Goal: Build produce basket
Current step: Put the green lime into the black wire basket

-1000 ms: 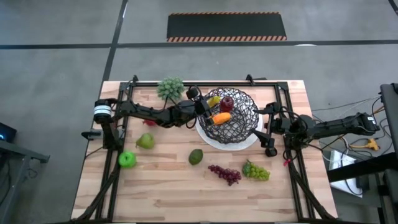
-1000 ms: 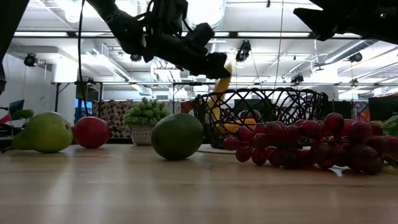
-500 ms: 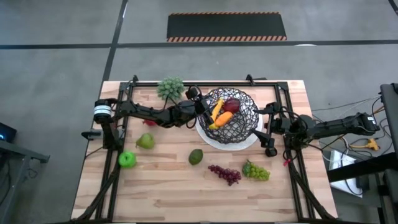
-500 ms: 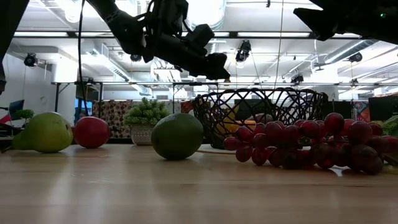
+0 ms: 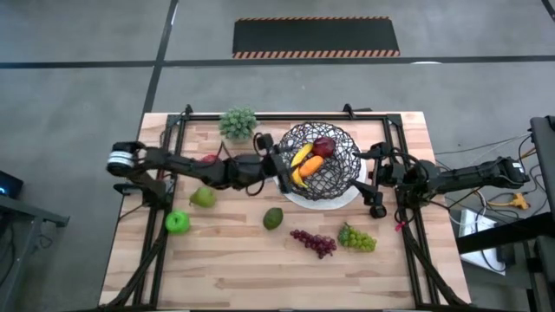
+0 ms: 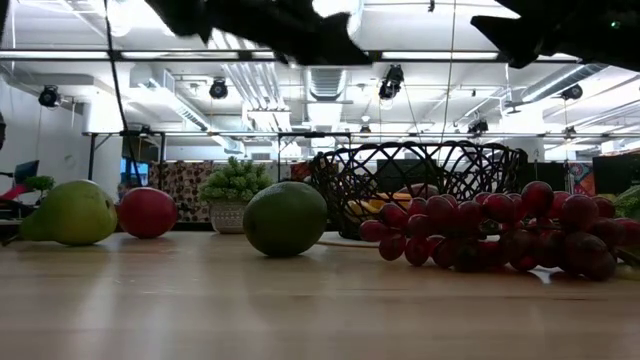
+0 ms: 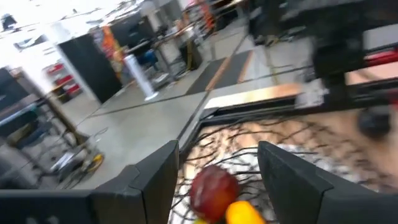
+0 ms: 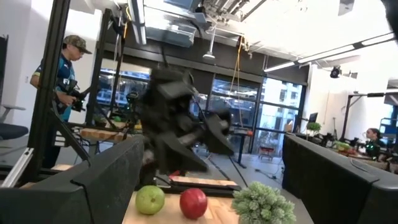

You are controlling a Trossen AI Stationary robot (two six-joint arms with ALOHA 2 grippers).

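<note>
The basket (image 5: 318, 162) sits at the far middle of the table on its white plate (image 5: 347, 196), and inside it I can see a banana (image 5: 300, 161), a carrot (image 5: 310, 165) and a dark red apple (image 5: 323, 146) lying together. My left gripper (image 5: 276, 164) hangs just outside the basket's left rim, fingers spread apart and holding nothing; through my left wrist camera the red apple and an orange piece show between the two dark fingers (image 7: 155, 177). My right gripper (image 5: 375, 186) waits by the basket's right side, above the plate's edge, fingers apart and empty too.

The rest of the produce lies loose on the wood: an avocado (image 5: 273, 217) in front of the basket, purple grapes (image 5: 314, 242) and green grapes (image 5: 357, 237) side by side nearer the front edge, a pear (image 5: 203, 198) and a green apple (image 5: 177, 223) off to the left, and another red apple (image 5: 208, 160) (partly hidden by my left arm). A potted plant (image 5: 238, 123) stands at the back, left of the basket.
</note>
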